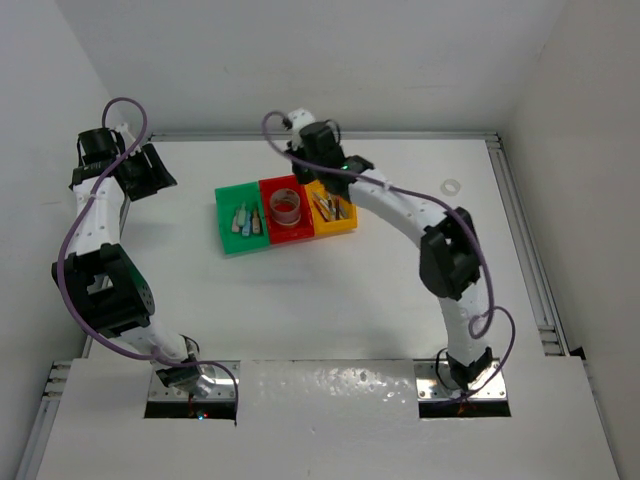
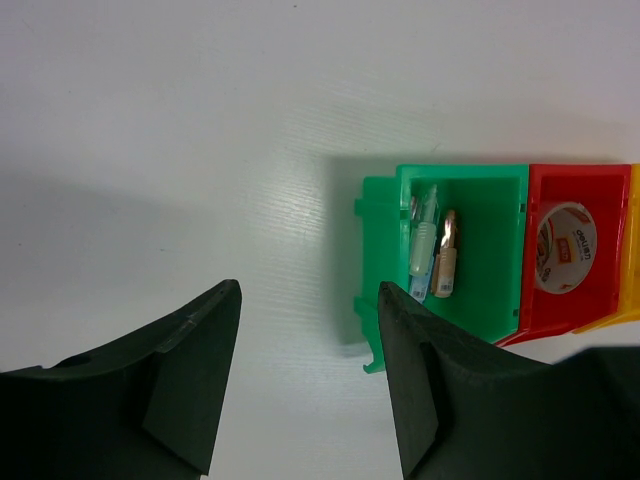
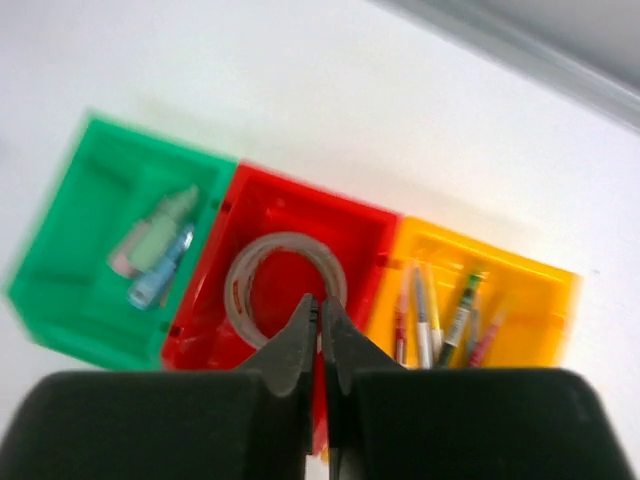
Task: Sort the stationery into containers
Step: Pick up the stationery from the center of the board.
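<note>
L gripper (image 2: 305, 390) part open, empty, nr table's far-left corner. R gripper (image 3: 320, 335) pinched closed on nothing over red bin (image 3: 310, 215) w/ clear tape roll (image 3: 235, 285). Only top view shows white roll (image 1: 444, 187) nr right edge.

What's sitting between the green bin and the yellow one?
The red bin, holding a tape roll, with the green bin and yellow bin against its sides; clearest in the right wrist view.

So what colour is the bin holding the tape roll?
Red: the middle bin, clearest in the right wrist view.
</note>
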### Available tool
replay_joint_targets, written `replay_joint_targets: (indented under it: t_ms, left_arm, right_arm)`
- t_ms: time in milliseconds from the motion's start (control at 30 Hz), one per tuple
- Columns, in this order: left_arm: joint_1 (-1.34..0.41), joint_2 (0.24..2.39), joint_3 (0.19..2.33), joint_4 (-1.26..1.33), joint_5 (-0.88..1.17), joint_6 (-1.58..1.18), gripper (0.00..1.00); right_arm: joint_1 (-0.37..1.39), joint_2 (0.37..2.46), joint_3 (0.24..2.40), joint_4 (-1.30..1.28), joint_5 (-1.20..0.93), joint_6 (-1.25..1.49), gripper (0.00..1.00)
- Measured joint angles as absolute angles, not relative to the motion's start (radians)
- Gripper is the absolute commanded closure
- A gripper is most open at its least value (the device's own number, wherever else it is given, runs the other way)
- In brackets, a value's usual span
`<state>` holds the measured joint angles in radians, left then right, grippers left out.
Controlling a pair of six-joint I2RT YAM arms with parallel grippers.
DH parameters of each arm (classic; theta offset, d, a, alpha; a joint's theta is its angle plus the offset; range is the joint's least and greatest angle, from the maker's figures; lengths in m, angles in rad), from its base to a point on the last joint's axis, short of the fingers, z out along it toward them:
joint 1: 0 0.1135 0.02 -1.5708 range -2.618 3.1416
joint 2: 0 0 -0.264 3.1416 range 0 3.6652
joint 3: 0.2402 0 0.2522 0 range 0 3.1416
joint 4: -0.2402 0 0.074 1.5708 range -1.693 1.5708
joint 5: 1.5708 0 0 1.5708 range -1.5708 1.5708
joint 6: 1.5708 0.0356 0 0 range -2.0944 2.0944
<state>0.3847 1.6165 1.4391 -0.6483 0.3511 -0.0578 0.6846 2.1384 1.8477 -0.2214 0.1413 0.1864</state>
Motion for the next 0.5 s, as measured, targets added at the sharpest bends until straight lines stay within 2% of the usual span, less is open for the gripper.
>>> replay_joint_targets:
  t_ms: [67,100,167,233,333,500]
  left_arm:
    - [0.385,1.617,1.439,-0.648,0.351,-0.058,0.45]
    - [0.385,1.617,1.439,-0.648,0.351,-0.057,0.45]
    - [0.385,1.617,1.439,-0.648,0.352,-0.057,0.45]
    - [0.385,1.617,1.439,-0.648,0.352,-0.058,0.45]
    - [0.387,1.617,1.439,-0.648,0.352,-0.058,0.45]
    - [0.387,1.617,1.439,-0.648,0.352,-0.058,0.45]
  right_arm:
    - [0.629,2.052,1.826,-0.24,0.115,0.252,0.67]
    - [0.583,1.994,1.792,-0.232,0.11,0.294,0.47]
    - [0.459,1.871,1.688,-0.225,0.133,0.374,0.35]
    - [0.328,1.794,1.596,-0.227,0.167,0.439,0.34]
    - [0.145,1.789,1.507,-0.258,0.206,0.545,0.32]
    - [-0.031,1.921,1.453,-0.325,0.194,0.713,0.51]
